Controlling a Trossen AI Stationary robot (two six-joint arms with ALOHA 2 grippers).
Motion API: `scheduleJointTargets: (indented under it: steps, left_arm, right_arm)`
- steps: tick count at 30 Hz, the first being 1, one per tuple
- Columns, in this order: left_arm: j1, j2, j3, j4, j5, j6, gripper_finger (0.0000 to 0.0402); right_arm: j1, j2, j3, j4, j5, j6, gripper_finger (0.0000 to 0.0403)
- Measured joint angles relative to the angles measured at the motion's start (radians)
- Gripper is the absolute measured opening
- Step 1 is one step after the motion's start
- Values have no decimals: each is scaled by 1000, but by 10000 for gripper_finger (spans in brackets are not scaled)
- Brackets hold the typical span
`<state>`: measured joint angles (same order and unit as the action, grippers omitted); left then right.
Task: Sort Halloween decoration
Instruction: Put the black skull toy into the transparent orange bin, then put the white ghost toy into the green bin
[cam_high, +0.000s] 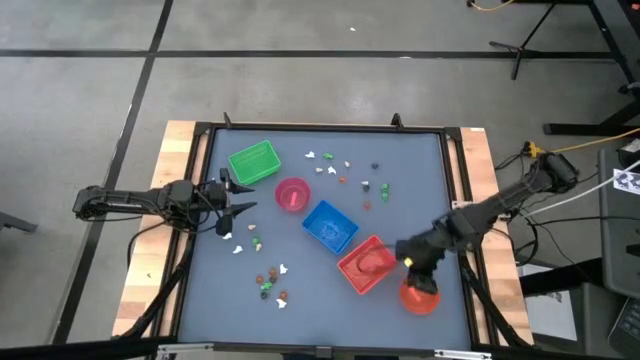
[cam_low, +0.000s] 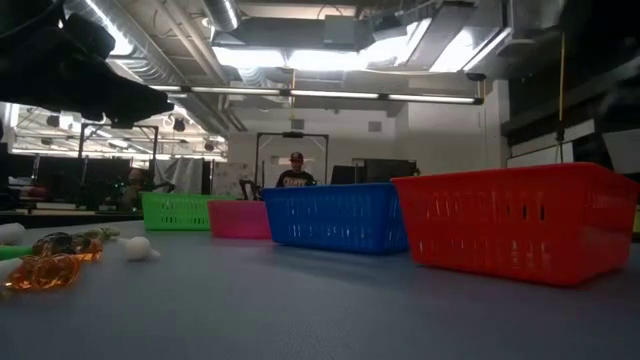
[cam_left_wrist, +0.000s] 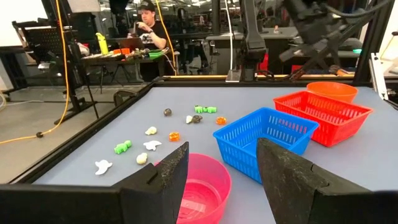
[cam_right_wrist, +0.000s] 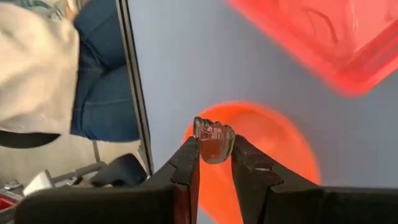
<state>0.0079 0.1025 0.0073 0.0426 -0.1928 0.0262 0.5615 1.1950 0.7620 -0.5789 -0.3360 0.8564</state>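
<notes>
Trinket (cam_right_wrist: 214, 142) pinched between right jaws (cam_right_wrist: 215, 151) above orange bowl (cam_right_wrist: 280, 155); left jaws (cam_left_wrist: 217, 180) wide, empty.

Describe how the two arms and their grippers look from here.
Both arms are dark, slim and jointed. The left arm ends in a black gripper with two broad, flat, matt fingers. The right arm shows a yellow mark near its wrist; its gripper has narrower dark fingers. Cables trail behind its base.
</notes>
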Motion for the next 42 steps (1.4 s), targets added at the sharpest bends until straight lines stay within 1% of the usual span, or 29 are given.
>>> scheduleJointTargets:
  steps: [3,6,12,18,24,30,34,42]
  left_arm:
    - [0,0,0,0,0,-17,174]
    - [0,0,0,0,0,-52,174]
    - [0,0,0,0,0,-73,174]
    - [0,0,0,0,0,-77,174]
    - [0,0,0,0,0,-124,174]
    - [0,0,0,0,0,-129,174]
    - [0,0,0,0,0,-129,174]
    - [0,0,0,5,0,-136,174]
  right_arm:
    - [99,0,0,0,65,49,71]
    - [165,0,0,0,110,56,71]
    - [225,0,0,0,158,56,74]
    - [231,0,0,0,172,61,94]
    - [231,1,0,-2,171,67,130]
    - [230,1,0,-24,172,67,161]
    - [230,1,0,-25,172,67,169]
    - [230,1,0,-23,172,67,170]
